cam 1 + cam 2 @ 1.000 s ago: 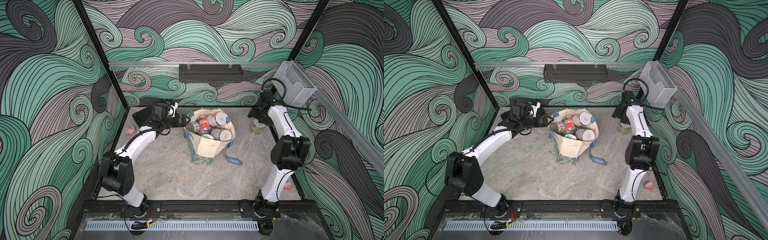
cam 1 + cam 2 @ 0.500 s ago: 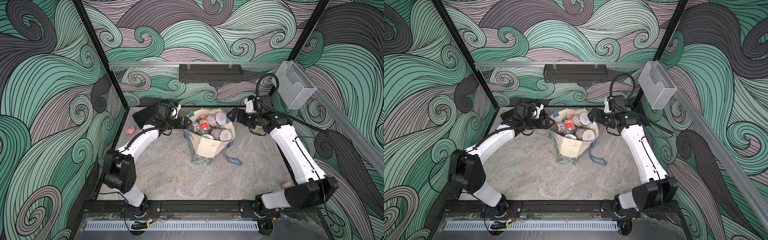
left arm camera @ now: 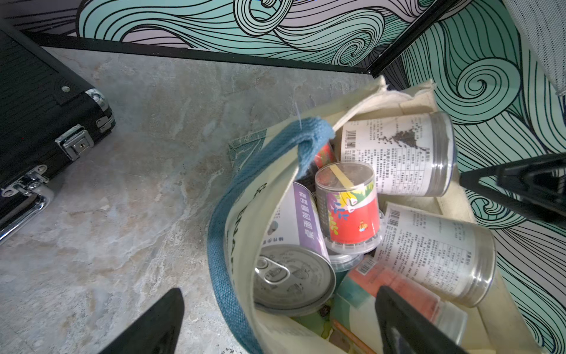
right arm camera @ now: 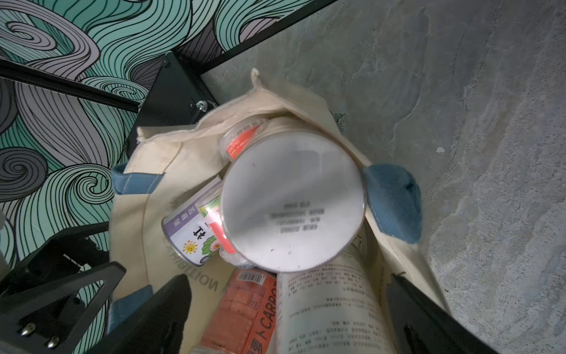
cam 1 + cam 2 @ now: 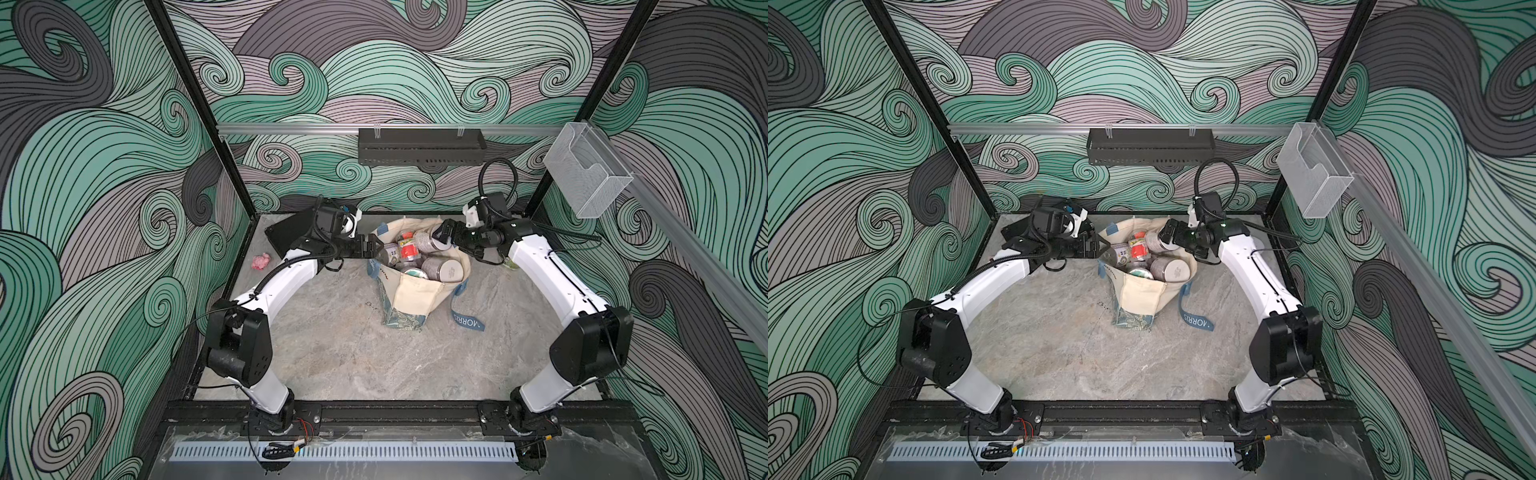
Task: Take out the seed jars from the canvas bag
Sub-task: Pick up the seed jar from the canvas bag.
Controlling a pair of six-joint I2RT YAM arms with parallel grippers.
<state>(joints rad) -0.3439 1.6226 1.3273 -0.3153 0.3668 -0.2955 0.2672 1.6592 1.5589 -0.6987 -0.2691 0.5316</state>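
The cream canvas bag point(image 5: 415, 291) point(image 5: 1140, 291) stands open mid-table, packed with seed jars point(image 5: 417, 253) point(image 5: 1144, 253). My left gripper point(image 5: 376, 245) point(image 5: 1105, 246) hovers open at the bag's left rim. In the left wrist view it point(image 3: 278, 292) straddles the blue strap point(image 3: 226, 214), above a silver pull-tab lid point(image 3: 291, 279); a red-labelled jar point(image 3: 349, 211) lies beyond. My right gripper point(image 5: 438, 237) point(image 5: 1163, 235) is open over the bag's far right side. In the right wrist view it point(image 4: 289, 279) faces a big jar's white end point(image 4: 292, 202). Neither holds anything.
A flat black hard case point(image 5: 291, 232) point(image 3: 36, 116) lies at the back left, with a pink lump point(image 5: 261, 261) beside it. A small jar point(image 5: 509, 264) stands on the table behind my right forearm. The bag's lettered strap point(image 5: 467, 322) trails to the front right.
My right arm has swung from the far right, by the small jar, over to the bag's mouth. My left gripper has barely moved at the bag's rim. Both have stayed open.
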